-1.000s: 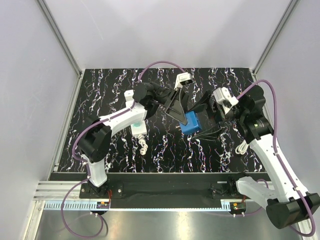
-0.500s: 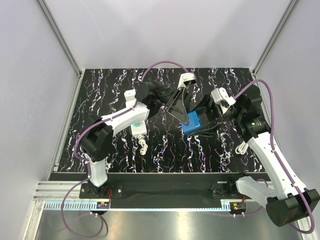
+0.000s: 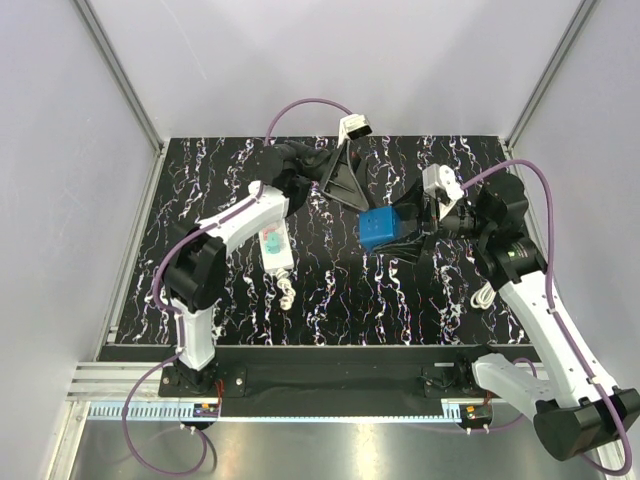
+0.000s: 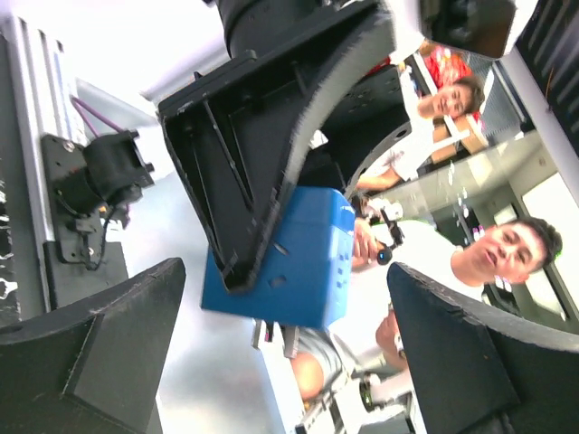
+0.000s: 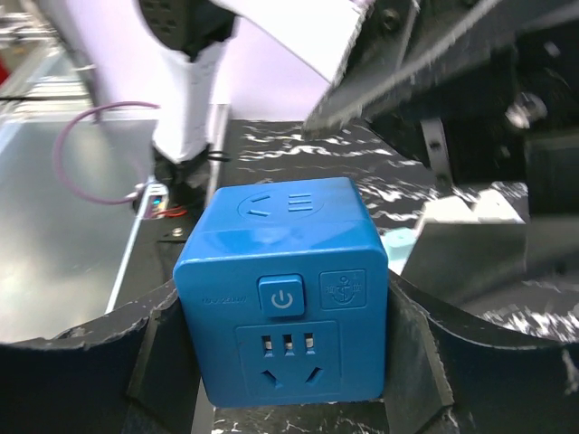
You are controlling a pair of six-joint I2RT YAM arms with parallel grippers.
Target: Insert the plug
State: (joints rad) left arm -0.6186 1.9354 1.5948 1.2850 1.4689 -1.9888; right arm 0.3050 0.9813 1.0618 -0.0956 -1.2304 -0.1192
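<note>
Socket cube (image 5: 280, 271) sits clamped in right claw (image 5: 282, 380); left claw (image 4: 285, 353) hangs released.

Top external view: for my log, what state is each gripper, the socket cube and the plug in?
blue socket cube: held off the table, visible sockets empty
right gripper: shut on the blue socket cube
left gripper: open, empty
white plug: lying on the table, unplugged, untouched
</note>
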